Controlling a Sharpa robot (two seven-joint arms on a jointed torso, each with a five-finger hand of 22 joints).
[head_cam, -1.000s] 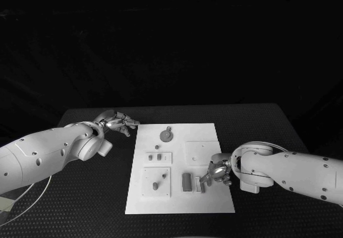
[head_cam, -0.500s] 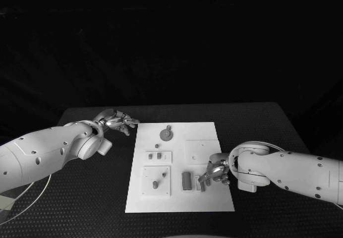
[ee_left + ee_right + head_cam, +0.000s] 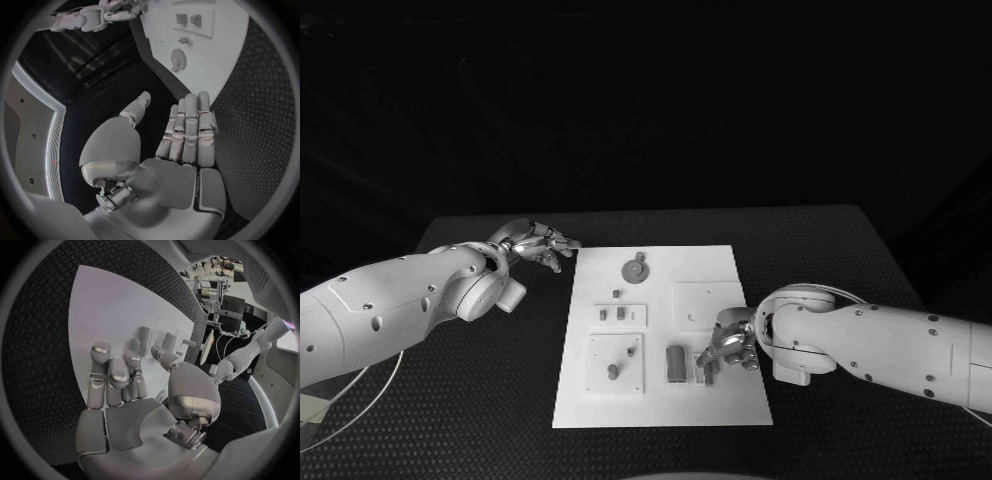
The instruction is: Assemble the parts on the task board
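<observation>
The white task board (image 3: pixel 718 400) lies in the middle of the black table. On it are a round grey part (image 3: pixel 636 272), small parts in a square plate (image 3: pixel 610 316), two more parts (image 3: pixel 613 373) in a nearer plate, and upright bar parts (image 3: pixel 678 365). My right hand (image 3: pixel 730 350) hovers over the board's near right side with its fingers partly curled, close beside the bar parts (image 3: pixel 144 335). I see nothing between its fingers (image 3: pixel 111 371). My left hand (image 3: pixel 538 243) stays off the board by its far left corner, fingers straight (image 3: pixel 187 125), holding nothing.
A blank white square plate (image 3: pixel 708 303) sits on the board just beyond my right hand. Black table surface (image 3: pixel 488 380) lies to the left and right of the board. The left wrist view shows the board (image 3: pixel 219 60) ahead and my right arm (image 3: pixel 87 17) far off.
My right hand has crept slightly to the left, closer to the upright bar parts. The left hand and the parts have not moved.
</observation>
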